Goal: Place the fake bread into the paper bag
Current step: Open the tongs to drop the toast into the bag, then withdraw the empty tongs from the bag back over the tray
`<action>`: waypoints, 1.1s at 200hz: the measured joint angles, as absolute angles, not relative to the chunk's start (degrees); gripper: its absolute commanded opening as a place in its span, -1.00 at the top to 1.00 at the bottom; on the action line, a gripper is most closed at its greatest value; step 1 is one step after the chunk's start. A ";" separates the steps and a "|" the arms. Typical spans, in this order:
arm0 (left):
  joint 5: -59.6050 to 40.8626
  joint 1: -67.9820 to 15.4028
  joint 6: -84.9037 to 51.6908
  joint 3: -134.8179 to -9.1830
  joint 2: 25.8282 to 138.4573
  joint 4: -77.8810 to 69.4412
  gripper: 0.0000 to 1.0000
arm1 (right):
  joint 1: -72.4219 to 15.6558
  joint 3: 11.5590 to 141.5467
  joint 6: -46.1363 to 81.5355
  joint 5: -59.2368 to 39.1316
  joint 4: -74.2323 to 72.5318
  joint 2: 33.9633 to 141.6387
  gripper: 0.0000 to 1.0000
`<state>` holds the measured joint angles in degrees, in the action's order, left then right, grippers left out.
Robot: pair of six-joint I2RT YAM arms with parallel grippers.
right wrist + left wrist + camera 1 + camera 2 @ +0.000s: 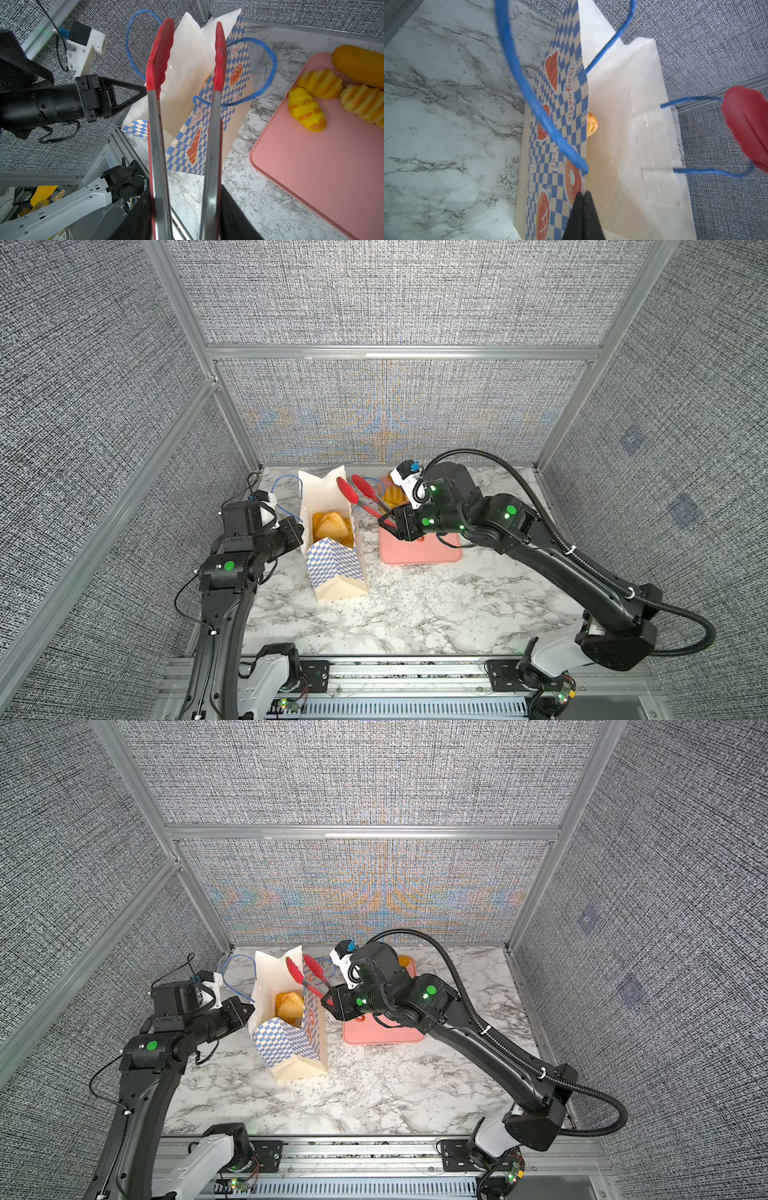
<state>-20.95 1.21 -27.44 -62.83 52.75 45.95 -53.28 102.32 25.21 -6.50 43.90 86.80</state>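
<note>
Table (415,605): marble top, both containers sit in the far half, in both top views.

Paper bag (332,568) (286,1048): at about 10 o'clock from table centre, standing with its mouth open. The checker band faces the camera and the blue cord handles hang loose at the far side. Contents: fake bread (330,524) (289,1004), golden, lying at the bottom. I can't tell the count. The left wrist view shows only one edge of a piece (592,124) past the bag wall.

Pink tray (419,551) (311,166): flat on the table at 3 o'clock of the bag, near but not touching it, partly under the right arm. In the right wrist view it holds a long loaf (357,64), two ridged rolls (320,83) and one yellow braided piece (307,110), all bunched at one end. The rest of the tray is bare.

Red tongs (361,493) (158,124): they point to 10 o'clock, and the red tips are spread apart above the bag's right rim.

Right gripper (388,522) (185,207): jaws grasp the tongs by the steel arms.

Left gripper (301,531) (583,199): at 9 o'clock of the bag, jaws clenched on the rim of the bag's wall.
</note>
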 measured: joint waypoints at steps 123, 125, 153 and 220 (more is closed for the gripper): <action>-21.02 1.21 -27.44 -62.83 53.10 45.95 0.96 | -52.29 104.68 21.93 -0.60 46.28 84.38 0.05; -21.02 1.21 -27.44 -62.83 53.10 45.95 0.96 | -52.12 104.66 21.91 -0.43 46.44 84.25 0.05; -21.02 1.21 -27.44 -62.83 53.08 45.95 0.96 | -49.82 103.20 21.30 1.50 47.18 81.69 0.05; -20.99 1.21 -27.44 -62.83 52.97 45.95 0.95 | -40.36 94.56 19.94 3.66 47.86 75.79 0.05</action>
<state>-20.99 1.21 -27.44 -62.83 52.97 45.95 -40.36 94.56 19.94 3.66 47.86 75.79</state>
